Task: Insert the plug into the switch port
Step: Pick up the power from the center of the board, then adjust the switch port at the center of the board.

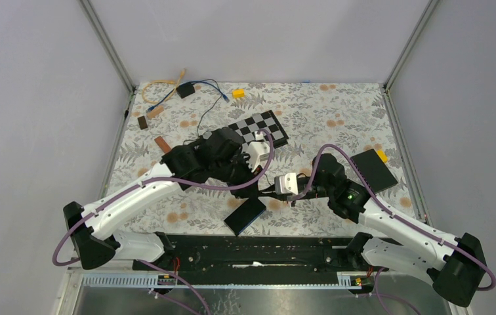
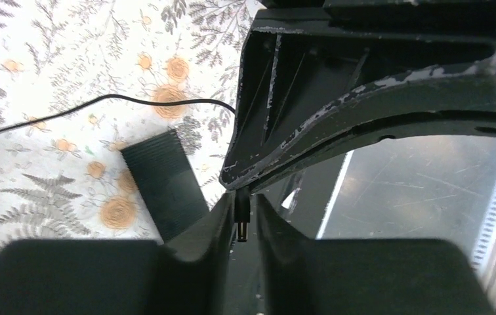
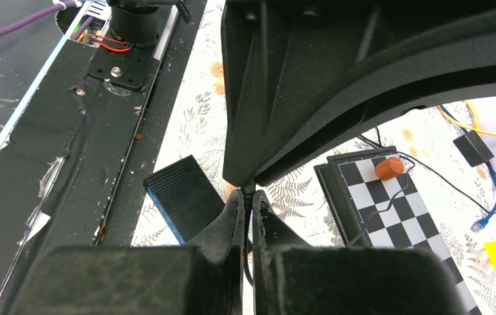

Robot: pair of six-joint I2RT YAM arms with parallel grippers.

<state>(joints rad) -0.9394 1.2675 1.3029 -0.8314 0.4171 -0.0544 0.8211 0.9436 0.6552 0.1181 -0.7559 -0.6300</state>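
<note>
The small black barrel plug [image 2: 242,223] with a brass tip sits between my left gripper's [image 2: 244,200] fingers, which are closed narrowly round it. My right gripper [image 3: 248,195] is shut on the plug's thin black cable just behind the plug, its fingertips touching the left gripper's tip. Both grippers meet above the mat in the top view, left [image 1: 260,186] and right [image 1: 273,190]. The switch, a flat black ribbed box with a blue edge [image 1: 245,215], lies on the mat just below and left of them; it also shows in the wrist views [image 2: 163,184] [image 3: 183,197]. Its port is not visible.
A checkerboard [image 1: 262,126] with an orange cylinder [image 3: 390,168] lies behind the grippers. Another flat black box [image 1: 373,169] lies at the right. A yellow block [image 1: 238,94], a blue cable [image 1: 206,85] and small brown pieces [image 1: 162,144] lie at the back left. The black base rail [image 1: 252,252] runs along the near edge.
</note>
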